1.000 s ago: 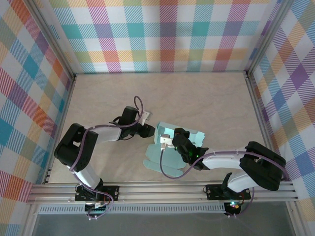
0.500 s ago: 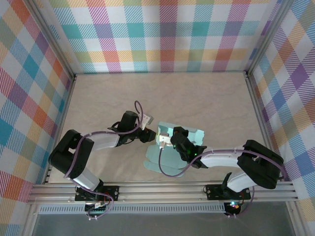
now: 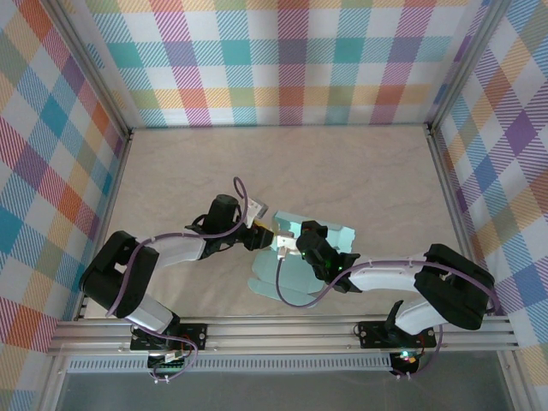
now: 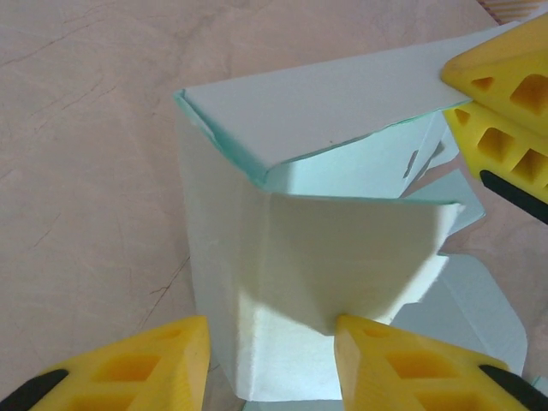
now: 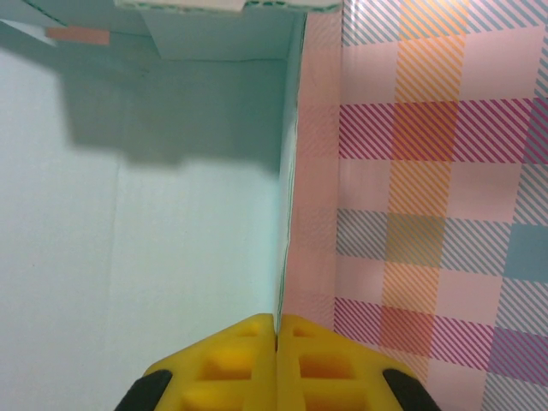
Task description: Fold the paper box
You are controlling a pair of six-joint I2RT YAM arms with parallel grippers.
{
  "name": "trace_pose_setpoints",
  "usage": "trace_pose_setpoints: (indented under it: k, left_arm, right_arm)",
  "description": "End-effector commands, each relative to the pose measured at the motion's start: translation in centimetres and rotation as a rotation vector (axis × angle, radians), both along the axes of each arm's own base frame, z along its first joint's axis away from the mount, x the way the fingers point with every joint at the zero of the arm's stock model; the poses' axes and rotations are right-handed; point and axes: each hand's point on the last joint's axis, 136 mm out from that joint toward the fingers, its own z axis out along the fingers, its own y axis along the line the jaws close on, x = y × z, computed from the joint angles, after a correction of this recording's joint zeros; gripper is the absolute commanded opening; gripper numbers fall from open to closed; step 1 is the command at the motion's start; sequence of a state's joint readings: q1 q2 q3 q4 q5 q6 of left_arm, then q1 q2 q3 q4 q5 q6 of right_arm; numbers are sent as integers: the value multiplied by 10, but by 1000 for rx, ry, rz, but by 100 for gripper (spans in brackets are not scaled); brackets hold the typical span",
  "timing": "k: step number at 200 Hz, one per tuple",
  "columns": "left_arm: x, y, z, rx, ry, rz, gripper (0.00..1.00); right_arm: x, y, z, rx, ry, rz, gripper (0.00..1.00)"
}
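Note:
The paper box (image 3: 332,235) is a pale mint card blank, partly folded up, at the middle of the table, with a flap (image 3: 267,285) lying flat towards the near edge. My left gripper (image 3: 259,233) is at its left end. In the left wrist view a raised panel of the box (image 4: 325,248) stands between the spread yellow fingers of the left gripper (image 4: 272,332), and the right-hand finger (image 4: 402,364) touches a flap tip. My right gripper (image 3: 285,243) is shut on a thin upright card edge of the box (image 5: 128,240), which runs out from the closed tips of the right gripper (image 5: 276,321).
The beige table (image 3: 360,171) is walled by plaid panels (image 3: 282,60) at the back and both sides. An aluminium rail (image 3: 282,336) runs along the near edge by the arm bases. The right gripper's yellow fingers (image 4: 505,94) sit partway along the box's far wall.
My left gripper has moved a little right and nearer to the box, and its jaws have spread slightly. The right gripper holds its place on the card.

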State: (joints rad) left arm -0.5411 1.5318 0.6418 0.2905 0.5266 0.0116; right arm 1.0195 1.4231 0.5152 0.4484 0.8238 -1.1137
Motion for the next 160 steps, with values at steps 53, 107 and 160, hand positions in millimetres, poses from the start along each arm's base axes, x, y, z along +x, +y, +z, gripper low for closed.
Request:
trace_pose_setpoints:
  k: [53, 107, 160]
  left_arm:
    - [-3, -12, -2, 7, -16, -48, 37]
    - [-7, -15, -17, 45, 1, -40, 36]
    - [-6, -13, -25, 80, 4, -22, 36]
  right_arm:
    - [0, 7, 13, 47, 5, 13, 0]
    - [-4, 18, 13, 61, -23, 28, 0]
    - [-13, 13, 21, 80, 23, 16, 0]
